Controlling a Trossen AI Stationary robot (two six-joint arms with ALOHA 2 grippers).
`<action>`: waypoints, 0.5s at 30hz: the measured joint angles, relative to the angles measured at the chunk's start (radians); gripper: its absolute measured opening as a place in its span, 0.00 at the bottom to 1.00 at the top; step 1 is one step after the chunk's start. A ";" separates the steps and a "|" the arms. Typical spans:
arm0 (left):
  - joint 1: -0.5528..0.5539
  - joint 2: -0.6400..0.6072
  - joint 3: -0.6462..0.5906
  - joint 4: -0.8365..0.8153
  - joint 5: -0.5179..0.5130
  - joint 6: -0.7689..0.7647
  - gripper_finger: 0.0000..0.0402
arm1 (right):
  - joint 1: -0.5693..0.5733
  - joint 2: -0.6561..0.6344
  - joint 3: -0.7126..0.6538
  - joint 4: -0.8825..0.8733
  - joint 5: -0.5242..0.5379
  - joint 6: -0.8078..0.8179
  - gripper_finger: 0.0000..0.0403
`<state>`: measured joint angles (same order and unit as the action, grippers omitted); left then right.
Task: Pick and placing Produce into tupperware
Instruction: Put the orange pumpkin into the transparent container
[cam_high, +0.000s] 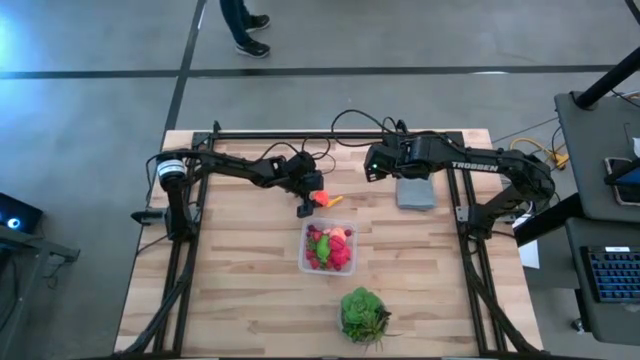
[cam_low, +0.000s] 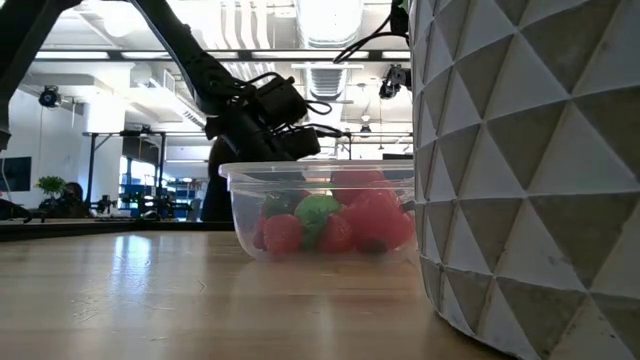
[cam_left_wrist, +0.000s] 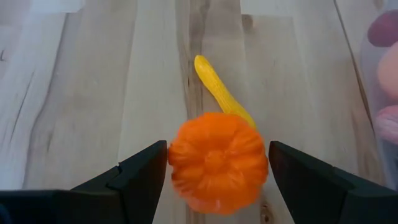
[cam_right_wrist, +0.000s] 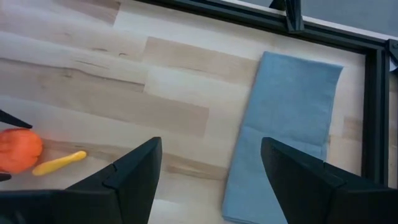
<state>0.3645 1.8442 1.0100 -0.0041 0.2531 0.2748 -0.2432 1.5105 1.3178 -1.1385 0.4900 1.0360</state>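
Sitting between the two dark fingers of the left gripper (cam_left_wrist: 214, 171) is a small ribbed orange toy pumpkin (cam_left_wrist: 217, 163), one of the produce pieces; the jaws are standing wide on either side of it, with a sliver of gap showing at each flank, so I am judging it bracketed rather than clamped. Just past the pumpkin, ahead of the fingertips, a slim yellow toy pepper or squash (cam_left_wrist: 219, 92) is lying on the pale wooden table (cam_left_wrist: 93, 93), touching or nearly touching it. Off to one side of that gripper, near but apart, the clear squarish plastic tupperware (cam_high: 327, 247) is already holding a heap of red, pink and lime-green pieces. So the step in hand is looking like the grasp on the pumpkin: the next move is calling for the fingers to close squarely across its ribs, then lift and carry it over the container's rim. The right gripper (cam_right_wrist: 208, 180) is waiting with released, spread fingers above a flat blue-grey rectangular slab (cam_right_wrist: 283, 124), holding nothing. Beyond the container a green leafy plant in a faceted white pot (cam_high: 362, 315) is standing.
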 joint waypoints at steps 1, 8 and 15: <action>0.000 0.000 0.000 0.000 0.000 0.000 0.67 | 0.000 0.000 0.000 0.000 0.000 0.001 0.66; 0.000 0.003 -0.002 0.029 0.001 0.000 0.67 | 0.000 0.000 -0.003 0.000 0.000 0.003 0.66; 0.000 0.051 -0.001 0.028 0.001 0.002 0.67 | 0.000 0.000 -0.007 0.000 0.000 0.002 0.66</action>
<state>0.3645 1.8953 1.0090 0.0239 0.2537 0.2764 -0.2432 1.5105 1.3110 -1.1389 0.4900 1.0378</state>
